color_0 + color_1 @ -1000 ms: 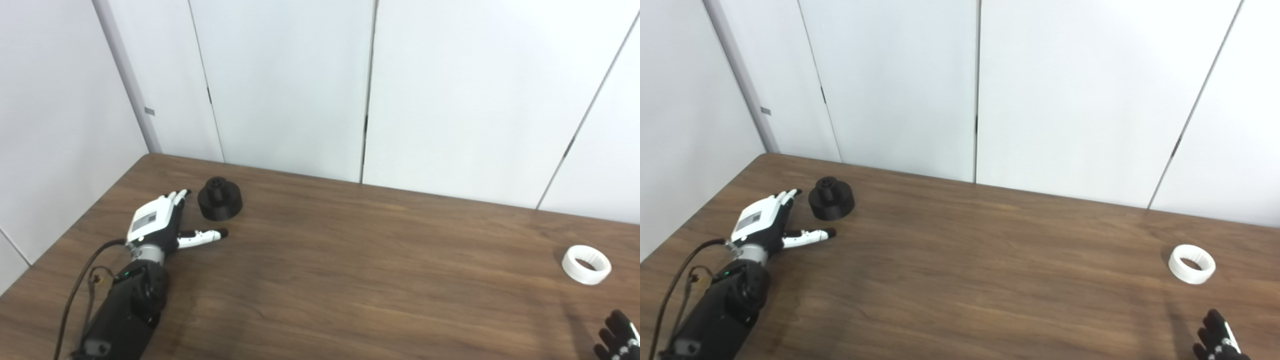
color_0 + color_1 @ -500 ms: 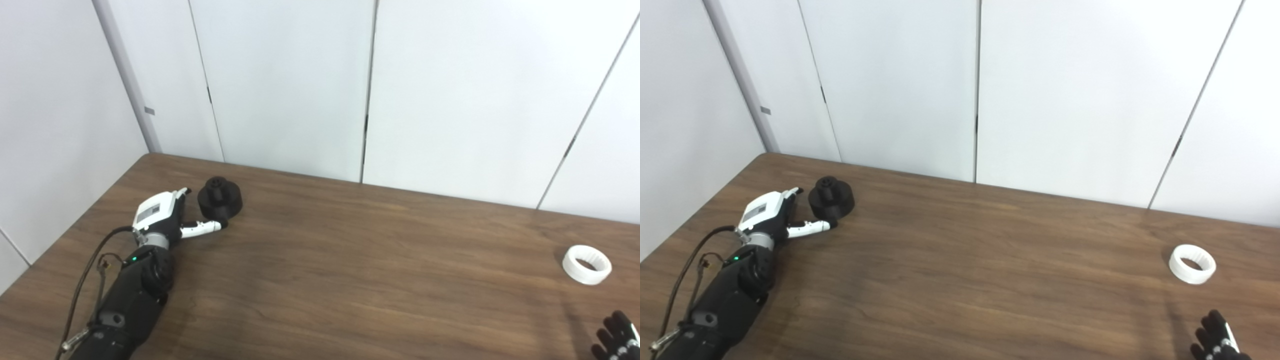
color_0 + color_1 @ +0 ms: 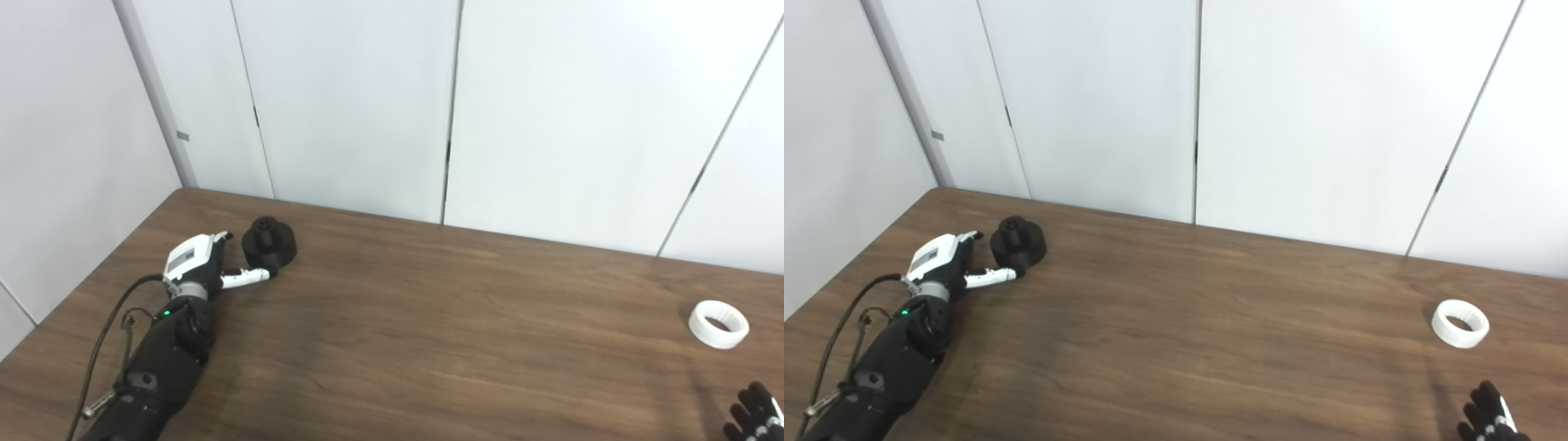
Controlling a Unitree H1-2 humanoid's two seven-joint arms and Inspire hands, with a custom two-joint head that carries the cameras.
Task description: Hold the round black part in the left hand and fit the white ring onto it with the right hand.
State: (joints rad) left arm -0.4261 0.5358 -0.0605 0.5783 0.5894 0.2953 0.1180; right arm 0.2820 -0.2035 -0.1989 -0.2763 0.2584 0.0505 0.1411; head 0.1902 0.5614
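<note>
At left of the frame, on the brown wooden table (image 3: 429,343): round black plastic part (image 3: 269,244), with the left hand (image 3: 199,266) beside it, fingers spread, thumb at its base (contact likely, not certain). Grasping step, apparently just begun. Lower right: white plastic ring (image 3: 718,324) lying flat, untouched; right hand (image 3: 752,418) at the corner, mostly cropped, state not discernible. Next, probably: close around the part and lift.
</note>
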